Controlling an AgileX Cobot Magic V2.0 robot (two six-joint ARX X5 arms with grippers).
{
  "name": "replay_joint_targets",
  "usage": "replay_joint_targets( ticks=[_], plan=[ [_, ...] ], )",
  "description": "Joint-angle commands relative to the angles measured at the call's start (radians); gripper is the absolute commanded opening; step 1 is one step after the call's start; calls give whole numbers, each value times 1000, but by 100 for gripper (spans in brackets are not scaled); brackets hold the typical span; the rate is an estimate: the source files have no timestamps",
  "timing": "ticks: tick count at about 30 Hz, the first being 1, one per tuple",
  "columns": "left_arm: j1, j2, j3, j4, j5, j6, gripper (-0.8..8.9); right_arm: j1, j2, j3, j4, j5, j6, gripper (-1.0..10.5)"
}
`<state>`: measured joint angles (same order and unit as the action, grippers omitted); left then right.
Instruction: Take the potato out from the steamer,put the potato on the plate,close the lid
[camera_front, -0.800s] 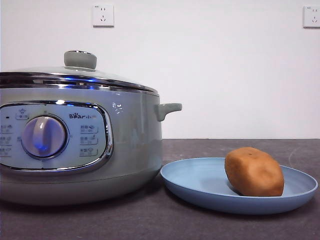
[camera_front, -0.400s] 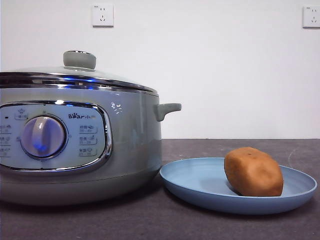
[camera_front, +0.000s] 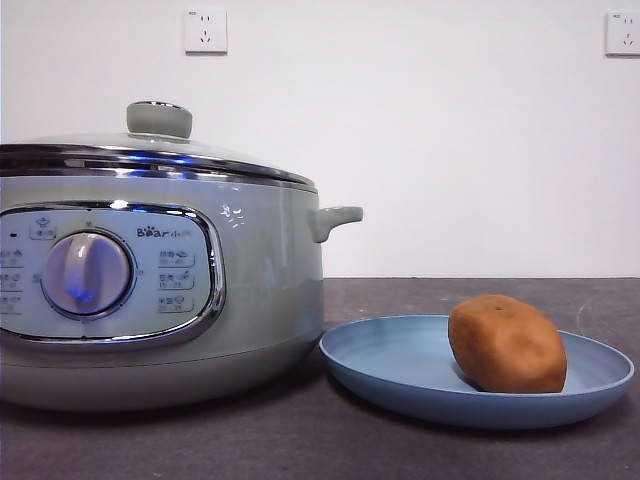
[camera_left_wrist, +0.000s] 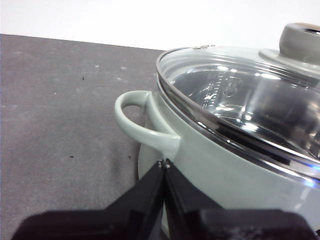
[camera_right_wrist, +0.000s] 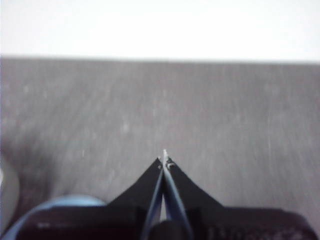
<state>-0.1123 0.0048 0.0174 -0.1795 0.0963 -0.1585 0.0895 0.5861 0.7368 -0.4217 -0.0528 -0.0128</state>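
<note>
From the front camera I see the potato (camera_front: 507, 343) lying on the light-blue plate (camera_front: 400, 375), toward the side of the plate farther from the steamer (camera_front: 260, 280), with its lower edge resting in the shallow well. The plate sits on the dark table (camera_front: 300, 440) just beside the steamer, its near rim tucked close under the curve of the pot's wall; I cannot tell whether they touch. The glass lid (camera_front: 150, 150) is seated on the steamer, its steel rim level all round and its pale knob (camera_front: 159, 119) upright on top. On the steamer's face I read the round dial (camera_front: 87, 273) inside the chrome-rimmed panel and the Bear logo to the right of it, and a small side handle (camera_front: 335, 219) points toward the plate. My left gripper (camera_left_wrist: 164, 163) hangs just beside the steamer's other handle (camera_left_wrist: 142, 122), jaws pressed together and holding nothing. My right gripper (camera_right_wrist: 165, 161) is also pressed together and empty, held over bare table with a sliver of the plate's blue rim beneath it. Neither arm shows in the front camera. Two wall sockets (camera_front: 205, 31) sit high on the white wall behind.
</note>
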Motion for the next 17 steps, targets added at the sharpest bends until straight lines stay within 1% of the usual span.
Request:
replay_joint_targets(
  ticks=[1, 2, 5, 9, 13, 17],
  plan=[
    [3, -2, -14, 1, -1, 5, -3, -4, -57, -163, 181, -1, 36, -1],
    [3, -2, -14, 1, -1, 4, -3, -4, -84, -227, 242, -1, 53, -1],
    [3, -2, -14, 1, -1, 4, -3, -4, -145, -369, 356, 1, 88, -1],
    [3, -2, -14, 1, -1, 5, -3, -4, -211, -526, 460, 3, 119, -1],
    [3, -2, -14, 1, -1, 4, -3, -4, -282, -636, 496, 3, 154, -1],
    [3, -2, -14, 1, -1, 4, -3, -5, -353, -696, 495, 0, 155, -1]
  ],
)
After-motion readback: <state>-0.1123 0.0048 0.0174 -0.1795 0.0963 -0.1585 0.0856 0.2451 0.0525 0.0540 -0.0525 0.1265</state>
